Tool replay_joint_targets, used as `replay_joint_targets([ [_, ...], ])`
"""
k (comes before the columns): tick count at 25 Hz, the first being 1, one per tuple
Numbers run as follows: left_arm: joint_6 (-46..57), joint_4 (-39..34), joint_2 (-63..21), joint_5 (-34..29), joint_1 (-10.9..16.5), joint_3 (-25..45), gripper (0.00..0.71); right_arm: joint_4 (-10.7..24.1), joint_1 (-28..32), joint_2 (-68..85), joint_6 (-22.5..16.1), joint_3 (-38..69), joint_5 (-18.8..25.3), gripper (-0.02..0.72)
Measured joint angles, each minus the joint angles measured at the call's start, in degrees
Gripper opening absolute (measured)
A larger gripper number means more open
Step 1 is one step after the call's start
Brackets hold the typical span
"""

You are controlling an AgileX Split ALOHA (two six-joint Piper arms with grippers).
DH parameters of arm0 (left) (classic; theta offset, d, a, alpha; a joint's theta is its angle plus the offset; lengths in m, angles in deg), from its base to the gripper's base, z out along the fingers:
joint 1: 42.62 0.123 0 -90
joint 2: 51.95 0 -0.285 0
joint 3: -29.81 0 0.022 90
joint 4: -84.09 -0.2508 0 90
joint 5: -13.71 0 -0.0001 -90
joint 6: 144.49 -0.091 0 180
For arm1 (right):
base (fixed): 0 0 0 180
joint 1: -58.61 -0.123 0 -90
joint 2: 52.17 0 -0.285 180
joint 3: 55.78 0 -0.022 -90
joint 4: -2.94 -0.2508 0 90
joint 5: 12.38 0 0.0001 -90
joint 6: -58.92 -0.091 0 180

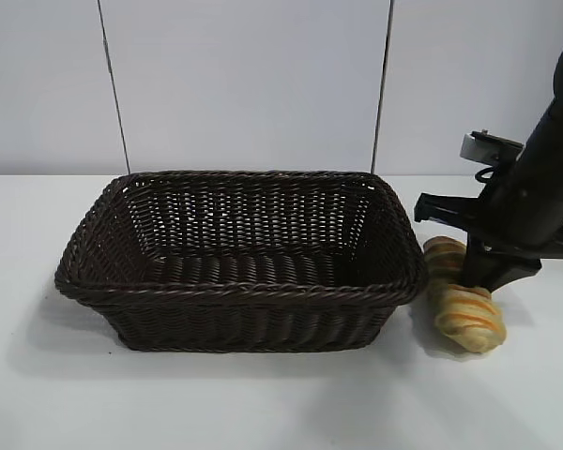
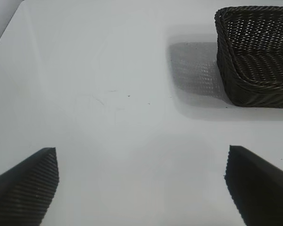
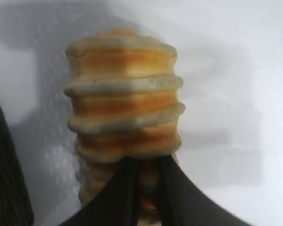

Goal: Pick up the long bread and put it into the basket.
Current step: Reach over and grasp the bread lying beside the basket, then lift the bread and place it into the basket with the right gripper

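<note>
Both fingers of the right gripper [image 1: 485, 281] pinch the bread [image 1: 464, 309] just beside the basket [image 1: 239, 291]; lift it clear above the rim before crossing.

- Right gripper [image 1: 485, 274] reaches down at the right of the scene, fingers [image 3: 118, 188] nearly together.
- Left gripper [image 2: 141, 181] hovers with fingers [image 2: 28, 181] spread wide.

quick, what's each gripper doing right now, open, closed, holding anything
Left gripper: open, holding nothing, above bare table away from the basket.
Right gripper: closed on the long bread, beside the basket.
</note>
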Motion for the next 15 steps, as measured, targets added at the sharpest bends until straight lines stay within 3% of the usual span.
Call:
replay_joint_targets([
  [9, 0.00, 0.00, 0.00, 0.00, 0.00, 0.00, 0.690, 3.15, 0.00, 4.77, -0.05, -14.52, 12.88, 0.034],
  [15, 0.00, 0.00, 0.00, 0.00, 0.00, 0.00, 0.690, 2.25, 0.00, 4.88, 1.40, -21.81, 17.88, 0.034],
])
